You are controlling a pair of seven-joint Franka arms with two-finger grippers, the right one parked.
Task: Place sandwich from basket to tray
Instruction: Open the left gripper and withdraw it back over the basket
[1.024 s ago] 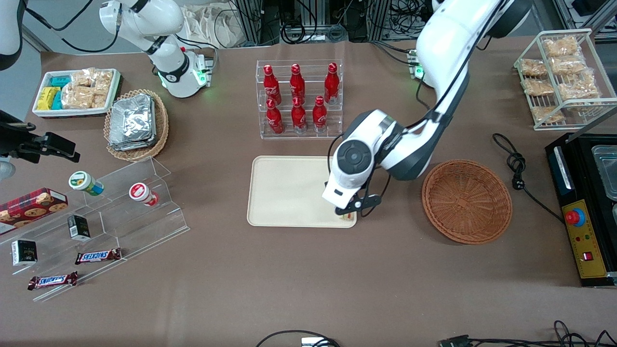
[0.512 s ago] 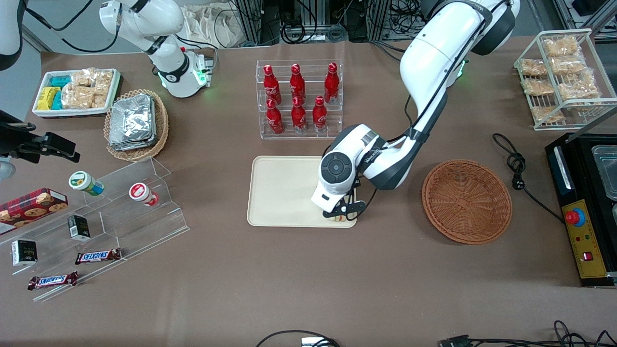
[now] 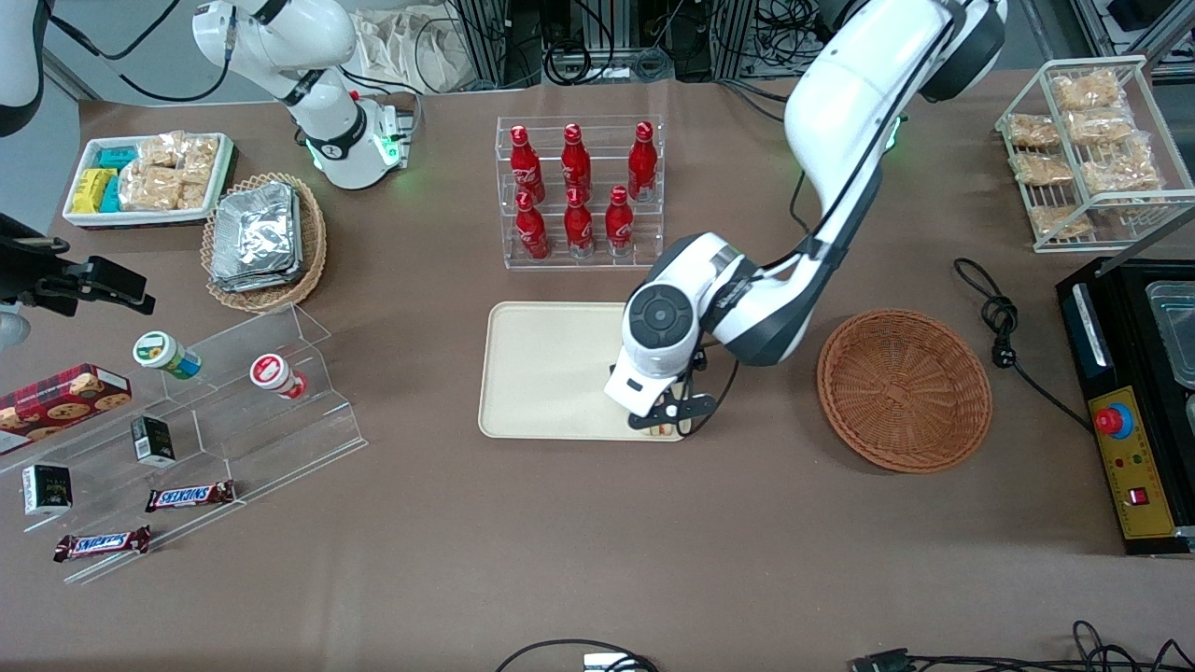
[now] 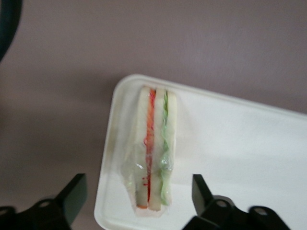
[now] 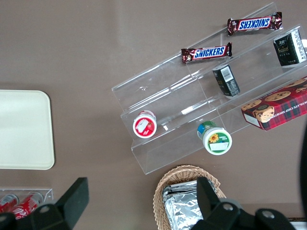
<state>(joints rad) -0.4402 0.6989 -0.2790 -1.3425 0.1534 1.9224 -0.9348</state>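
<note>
The sandwich (image 4: 153, 151), a pale wedge in clear wrap with orange and green layers, lies on the cream tray (image 4: 240, 158) at its corner nearest the front camera and the basket. My left gripper (image 4: 136, 191) is open just above it, with one black finger (image 4: 72, 196) on each side and neither touching it. In the front view the gripper (image 3: 665, 420) hangs over that tray (image 3: 541, 373) corner, and only a sliver of the sandwich (image 3: 661, 430) shows under it. The round reddish-brown basket (image 3: 904, 390) sits empty beside the tray, toward the working arm's end.
A clear rack of red bottles (image 3: 579, 191) stands farther from the camera than the tray. A black cable (image 3: 1004, 327) and a black machine (image 3: 1134, 392) lie past the basket at the working arm's end. Acrylic shelves (image 3: 233, 411) with snacks stand toward the parked arm's end.
The wrist and gripper shifted slightly over the tray's near corner, first toward the parked arm's end, then a little back. The sandwich stays at that corner.
</note>
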